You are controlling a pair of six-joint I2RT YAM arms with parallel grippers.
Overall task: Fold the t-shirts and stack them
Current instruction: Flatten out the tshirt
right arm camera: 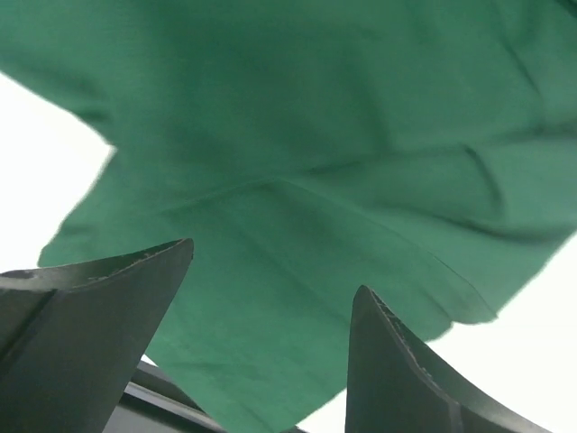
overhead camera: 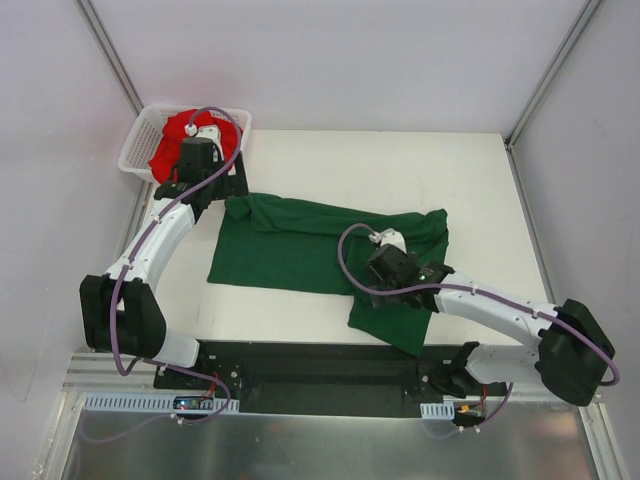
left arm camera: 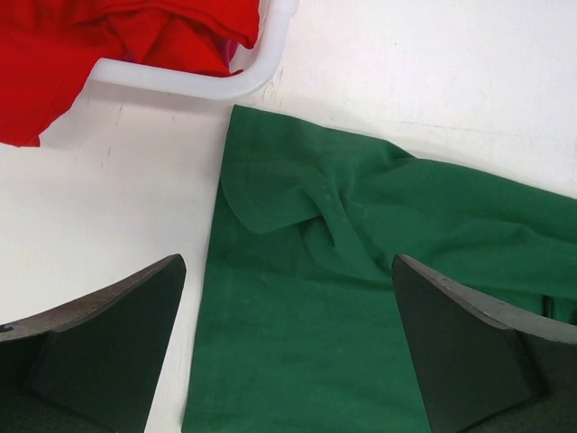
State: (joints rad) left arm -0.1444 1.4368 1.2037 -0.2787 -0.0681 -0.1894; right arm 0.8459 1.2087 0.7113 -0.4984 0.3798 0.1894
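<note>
green t-shirt under both tools: left gripper jaws wide apart, empty, over its far-left corner; right gripper jaws apart, empty, over its near-right part. it lies spread but rumpled on the white table. red t-shirt heaped in the mesh basket just beyond, spilling over the rim.

Bright, even light with soft shadows.
The white table is nearly blown out in both wrist views; the right wrist view is blurred across the green t-shirt, while the top view is sharp.
</note>
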